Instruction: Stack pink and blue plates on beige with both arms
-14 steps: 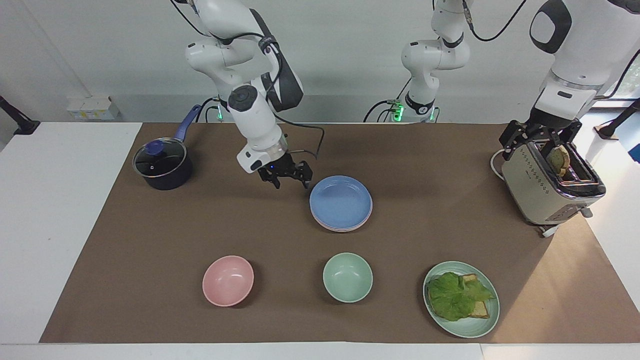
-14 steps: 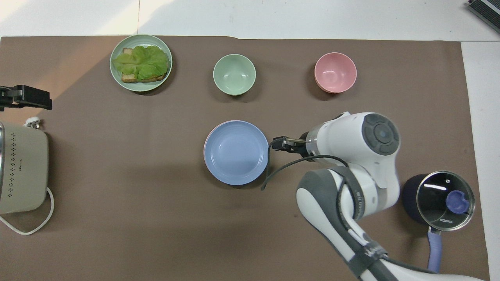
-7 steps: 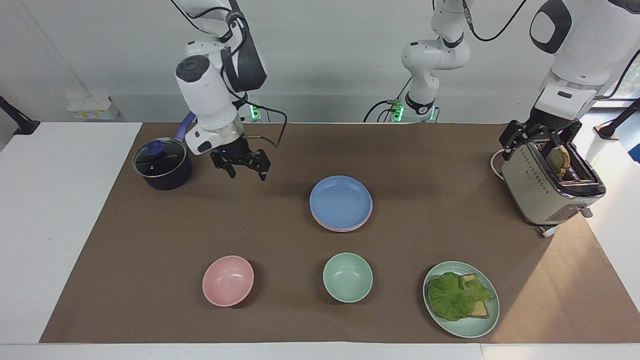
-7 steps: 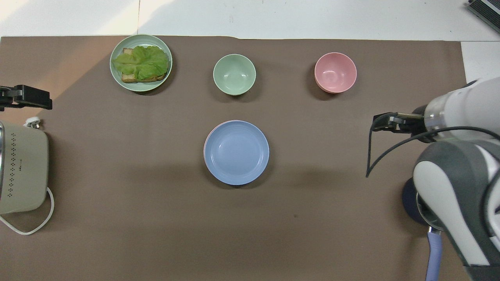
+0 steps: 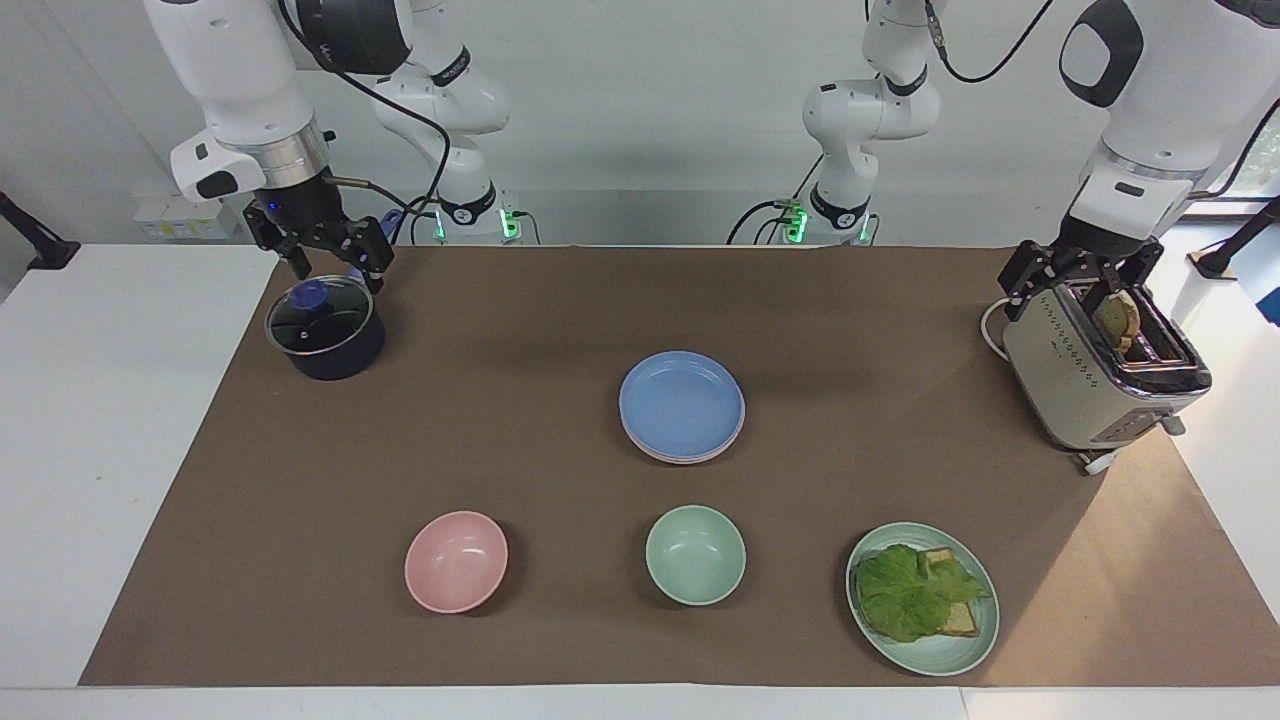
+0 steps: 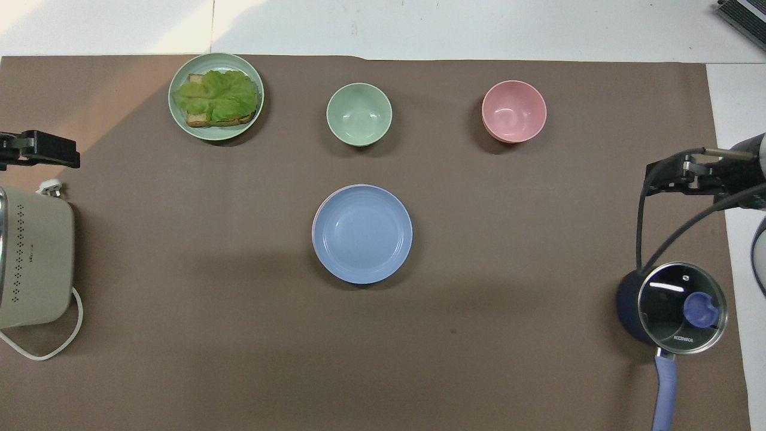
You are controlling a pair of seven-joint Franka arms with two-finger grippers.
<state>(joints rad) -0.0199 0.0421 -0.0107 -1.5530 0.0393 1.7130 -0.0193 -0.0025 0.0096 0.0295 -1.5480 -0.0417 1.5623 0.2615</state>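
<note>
The blue plate [image 5: 682, 402] [image 6: 362, 233] lies on top of a stack in the middle of the brown mat. Beneath it only a thin edge of the pink plate [image 5: 640, 441] [image 6: 315, 215] shows. The beige plate is hidden under the two. My right gripper [image 5: 338, 266] [image 6: 665, 179] hangs open and empty above the lidded pot, well away from the stack. My left gripper [image 5: 1078, 288] [image 6: 39, 149] waits open over the top of the toaster at the left arm's end of the table, holding nothing.
A dark pot with a glass lid [image 5: 325, 327] [image 6: 681, 307] stands at the right arm's end. The toaster [image 5: 1100, 372] [image 6: 33, 257] holds a slice of toast. Farther from the robots sit a pink bowl [image 5: 456, 561], a mint bowl [image 5: 695, 554] and a mint plate with sandwich and lettuce [image 5: 922, 597].
My right arm has swung away from beside the stacked plates toward its own end of the table and risen, ending above the pot. The left arm and the plates have not moved.
</note>
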